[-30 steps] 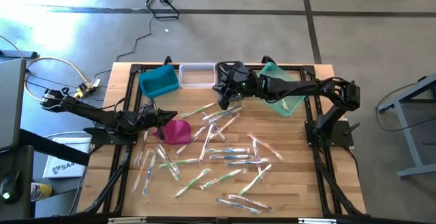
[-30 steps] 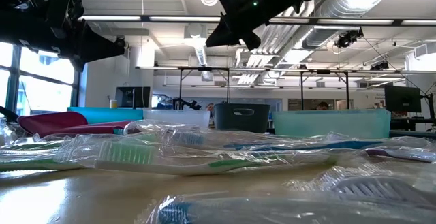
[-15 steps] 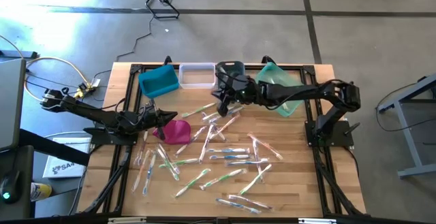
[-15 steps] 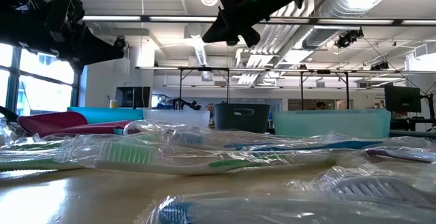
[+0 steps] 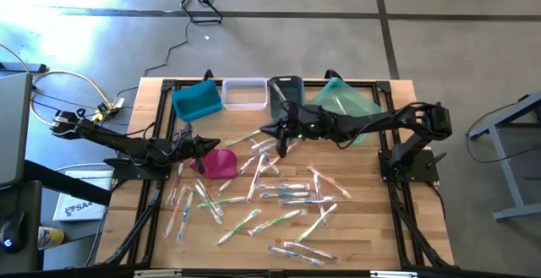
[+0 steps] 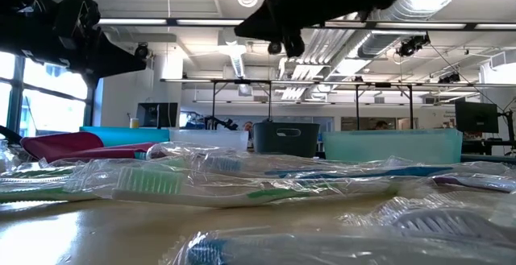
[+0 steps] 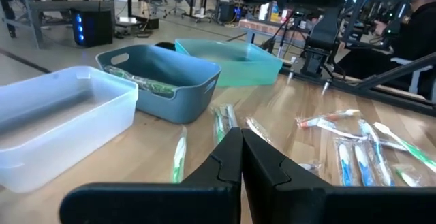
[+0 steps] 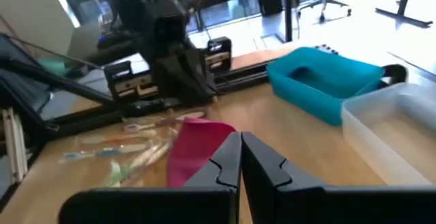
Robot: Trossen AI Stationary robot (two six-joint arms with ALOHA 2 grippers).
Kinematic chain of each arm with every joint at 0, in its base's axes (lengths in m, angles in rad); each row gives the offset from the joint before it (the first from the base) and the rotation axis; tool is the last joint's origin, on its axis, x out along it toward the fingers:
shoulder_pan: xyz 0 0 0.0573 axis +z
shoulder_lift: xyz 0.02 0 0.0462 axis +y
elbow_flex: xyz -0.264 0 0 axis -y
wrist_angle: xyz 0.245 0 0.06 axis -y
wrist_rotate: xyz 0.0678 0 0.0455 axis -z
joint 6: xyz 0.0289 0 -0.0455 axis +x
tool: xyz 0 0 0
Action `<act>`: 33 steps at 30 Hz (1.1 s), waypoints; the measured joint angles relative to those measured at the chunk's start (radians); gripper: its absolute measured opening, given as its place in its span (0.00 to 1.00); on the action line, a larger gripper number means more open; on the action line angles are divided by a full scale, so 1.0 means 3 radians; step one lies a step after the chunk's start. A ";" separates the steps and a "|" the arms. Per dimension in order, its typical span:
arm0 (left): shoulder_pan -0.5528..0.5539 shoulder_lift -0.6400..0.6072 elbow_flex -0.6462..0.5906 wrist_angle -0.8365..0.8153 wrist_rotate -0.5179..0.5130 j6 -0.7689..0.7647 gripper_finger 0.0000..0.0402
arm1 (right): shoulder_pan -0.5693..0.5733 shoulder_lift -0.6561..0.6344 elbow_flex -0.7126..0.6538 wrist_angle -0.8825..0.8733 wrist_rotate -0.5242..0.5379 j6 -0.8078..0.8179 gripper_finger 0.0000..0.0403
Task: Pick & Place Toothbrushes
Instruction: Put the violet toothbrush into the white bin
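Note:
Many toothbrushes in clear wrappers [image 5: 272, 195] lie flat and scattered over the wooden table, also close up in the low view [image 6: 201, 186]. My right gripper [image 5: 272, 132] is shut and holds nothing. It hangs above the far part of the toothbrush pile, just on the near side of the grey bin [image 5: 285, 89]. In its wrist view its shut fingers [image 8: 240, 157] point level toward the magenta pouch [image 8: 197, 149]. My left gripper [image 5: 209, 144] waits shut and holds nothing at the table's left, beside the magenta pouch [image 5: 221, 162]. Its shut fingers [image 7: 241, 150] point level across the table.
Along the far edge stand a blue bin [image 5: 197, 99], a clear bin [image 5: 243, 93], the grey bin and a teal bin [image 5: 342, 100]. The grey bin [image 7: 160, 77] holds a wrapped toothbrush. Bare wood lies at the table's right side [image 5: 363, 219].
My right gripper has come away from over the grey bin toward the table's near edge, tipping toward level, staying shut. It now hangs over the far toothbrushes. Nothing on the table has moved.

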 joint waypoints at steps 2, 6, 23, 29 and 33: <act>0.0000 0.0001 0.0000 -0.0035 0.0000 -0.0047 0.00 | -0.0013 -0.0134 -0.0117 -0.0002 0.0005 0.0013 0.01; 0.0000 0.0002 0.0000 -0.0054 0.0000 -0.0065 0.00 | -0.0007 -0.0459 -0.0339 -0.0017 0.0007 -0.0039 0.01; 0.0000 0.0001 0.0000 -0.0097 -0.0002 -0.0065 0.00 | 0.0185 -0.1710 -0.1298 -0.0632 0.0033 -0.0055 0.01; 0.0000 0.0000 0.0000 -0.0102 -0.0003 -0.0078 0.00 | 0.0415 -0.1835 -0.1358 -0.0974 0.0497 0.0104 0.01; 0.0000 0.0001 0.0000 -0.0102 -0.0003 -0.0078 0.00 | 0.0545 -0.1832 -0.1359 -0.1157 0.0664 0.0114 0.01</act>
